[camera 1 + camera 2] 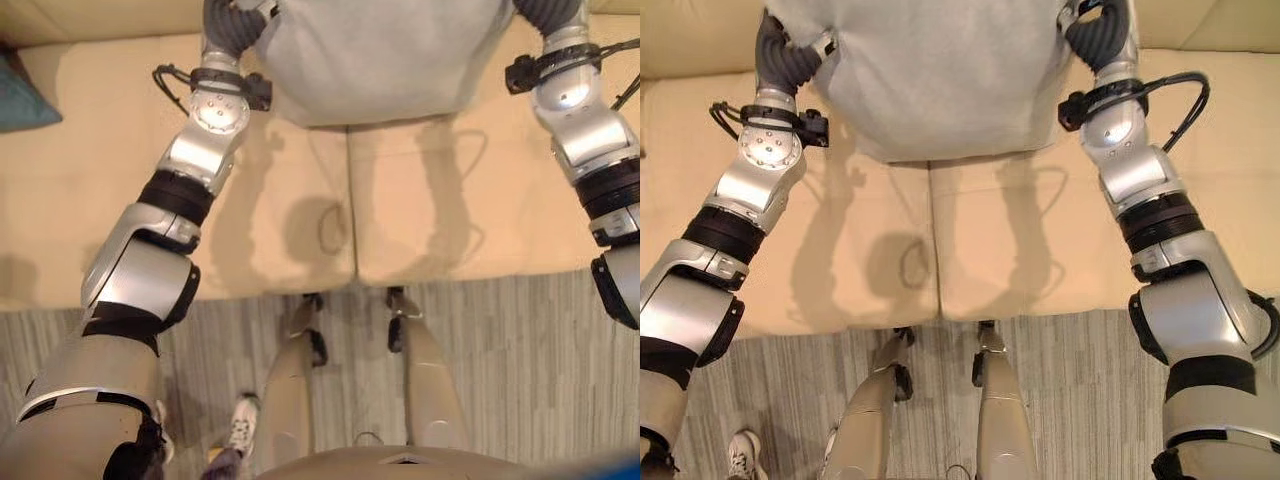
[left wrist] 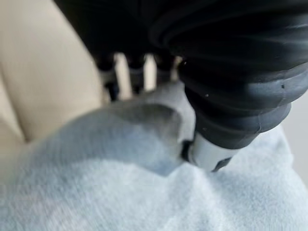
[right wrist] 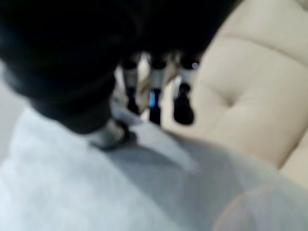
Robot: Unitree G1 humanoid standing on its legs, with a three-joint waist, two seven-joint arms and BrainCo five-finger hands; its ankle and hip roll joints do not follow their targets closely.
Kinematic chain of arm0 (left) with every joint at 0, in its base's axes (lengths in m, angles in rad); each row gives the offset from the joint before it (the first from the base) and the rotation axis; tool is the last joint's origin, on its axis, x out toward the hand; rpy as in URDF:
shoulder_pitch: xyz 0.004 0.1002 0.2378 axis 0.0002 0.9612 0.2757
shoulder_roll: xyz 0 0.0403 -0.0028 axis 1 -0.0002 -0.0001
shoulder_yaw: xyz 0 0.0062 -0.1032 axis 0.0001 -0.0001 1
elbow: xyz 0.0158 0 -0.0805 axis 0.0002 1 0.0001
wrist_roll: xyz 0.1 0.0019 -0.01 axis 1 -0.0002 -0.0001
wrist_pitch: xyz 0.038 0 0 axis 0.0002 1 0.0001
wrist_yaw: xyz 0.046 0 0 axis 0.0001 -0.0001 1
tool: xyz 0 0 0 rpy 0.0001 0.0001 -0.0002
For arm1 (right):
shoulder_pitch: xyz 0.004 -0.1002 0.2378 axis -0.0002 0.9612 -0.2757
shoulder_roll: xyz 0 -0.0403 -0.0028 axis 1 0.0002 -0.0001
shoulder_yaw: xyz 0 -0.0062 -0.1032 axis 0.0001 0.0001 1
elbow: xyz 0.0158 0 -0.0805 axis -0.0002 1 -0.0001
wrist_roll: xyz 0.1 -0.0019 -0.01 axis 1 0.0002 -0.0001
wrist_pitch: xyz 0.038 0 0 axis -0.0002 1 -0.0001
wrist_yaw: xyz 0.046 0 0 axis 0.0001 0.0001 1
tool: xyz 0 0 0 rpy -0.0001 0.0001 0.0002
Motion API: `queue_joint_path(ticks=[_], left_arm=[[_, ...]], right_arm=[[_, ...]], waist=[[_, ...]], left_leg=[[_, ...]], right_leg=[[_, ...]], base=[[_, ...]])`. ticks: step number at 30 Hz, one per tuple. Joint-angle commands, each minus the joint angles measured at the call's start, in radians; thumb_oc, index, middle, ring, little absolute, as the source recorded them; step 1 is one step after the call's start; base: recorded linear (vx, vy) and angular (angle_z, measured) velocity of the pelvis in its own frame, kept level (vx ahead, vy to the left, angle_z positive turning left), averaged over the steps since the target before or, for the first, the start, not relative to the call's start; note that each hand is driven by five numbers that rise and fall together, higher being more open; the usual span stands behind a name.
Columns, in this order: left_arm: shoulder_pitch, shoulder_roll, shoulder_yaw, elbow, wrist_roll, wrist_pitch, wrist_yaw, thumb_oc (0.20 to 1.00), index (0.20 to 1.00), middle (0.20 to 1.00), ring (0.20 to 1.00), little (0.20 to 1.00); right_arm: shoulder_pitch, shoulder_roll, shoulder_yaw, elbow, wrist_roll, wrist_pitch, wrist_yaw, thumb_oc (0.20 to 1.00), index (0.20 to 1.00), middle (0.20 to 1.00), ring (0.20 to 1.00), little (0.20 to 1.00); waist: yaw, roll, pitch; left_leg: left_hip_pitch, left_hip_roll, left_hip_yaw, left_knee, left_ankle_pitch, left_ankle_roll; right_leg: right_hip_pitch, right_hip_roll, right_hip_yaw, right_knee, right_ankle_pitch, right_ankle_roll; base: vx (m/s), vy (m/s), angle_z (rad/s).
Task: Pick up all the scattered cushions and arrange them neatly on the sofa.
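Both arms reached forward over the beige sofa (image 1: 300,220). A pale grey cushion (image 1: 930,70) was held between them above the seat, near the backrest. The left hand (image 2: 144,72) pinched one corner, thumb pressed into the fabric, fingers curled behind the edge. The right hand (image 3: 154,96) gripped the opposite corner the same way. A teal cushion (image 1: 20,95) lay at the sofa's left end. Striped grey carpet (image 1: 520,360) ran below the seat front.
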Motion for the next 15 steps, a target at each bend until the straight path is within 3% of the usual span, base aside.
queue_joint_path(ticks=[1,2,3,4,5,6,15], left_arm=[[-0.131,-0.014,-0.007,-0.029,0.027,-0.108,-0.003,0.2,0.2,0.2,0.2,0.2],[-0.136,-0.016,-0.013,-0.013,0.027,-0.106,-0.003,0.2,0.2,0.2,0.2,0.2],[-0.152,-0.023,-0.025,0.017,0.028,-0.101,-0.001,0.686,0.686,0.686,0.686,0.686],[-0.154,-0.024,-0.025,0.018,0.028,-0.102,-0.002,0.686,0.686,0.686,0.686,0.686],[-0.164,-0.029,-0.034,0.032,0.027,-0.099,0.0,0.944,0.944,0.944,0.944,0.944],[-0.182,-0.031,-0.045,0.048,0.032,-0.095,0.003,1.0,1.0,1.0,1.0,1.0],[-0.395,-0.057,-0.166,0.213,0.028,-0.056,0.002,1.0,1.0,1.0,1.0,1.0]], right_arm=[[-0.094,0.051,0.107,0.017,-0.042,-0.073,0.05,0.2,0.2,0.2,0.2,0.2],[-0.1,0.049,0.115,0.034,-0.044,-0.067,0.051,0.2,0.2,0.2,0.2,0.2],[-0.117,0.049,0.135,0.075,-0.04,-0.062,0.053,0.498,0.498,0.498,0.498,0.498],[-0.119,0.049,0.136,0.077,-0.039,-0.062,0.053,0.498,0.498,0.498,0.498,0.498],[-0.127,0.052,0.143,0.096,-0.035,-0.057,0.052,0.595,0.595,0.595,0.595,0.595],[-0.14,0.053,0.155,0.117,-0.032,-0.054,0.05,1.0,1.0,1.0,1.0,1.0],[-0.293,0.045,0.243,0.299,0.009,-0.008,0.035,1.0,1.0,1.0,1.0,1.0]], waist=[[0.013,-0.016,-0.068],[0.014,-0.016,-0.068],[0.018,-0.015,-0.067],[0.018,-0.014,-0.067],[0.019,-0.015,-0.067],[0.02,-0.013,-0.066],[0.016,-0.016,-0.079]], left_leg=[[0.002,0.035,-0.001,0.084,-0.152,-0.084],[-0.004,0.035,-0.003,0.079,-0.146,-0.086],[-0.014,0.034,-0.008,0.066,-0.135,-0.087],[-0.014,0.034,-0.008,0.066,-0.134,-0.087],[-0.019,0.035,-0.009,0.062,-0.129,-0.09],[-0.021,0.034,-0.013,0.054,-0.123,-0.09],[-0.032,0.032,-0.031,0.003,-0.084,-0.103]], right_leg=[[0.098,-0.05,0.006,-0.234,0.134,0.143],[0.092,-0.048,0.005,-0.234,0.135,0.144],[0.077,-0.047,0.001,-0.233,0.137,0.143],[0.076,-0.047,0.001,-0.232,0.137,0.143],[0.071,-0.047,-0.001,-0.232,0.139,0.145],[0.066,-0.047,-0.002,-0.232,0.139,0.145],[0.046,-0.04,-0.011,-0.244,0.152,0.151]], base=[[-0.01,-0.05,0.07],[-0.02,-0.043,0.08],[-0.02,-0.025,0.04],[0.0,0.0,0.0],[0.0,0.0,0.0],[-0.02,-0.03,0.01],[-0.01,-0.021,0.06]])
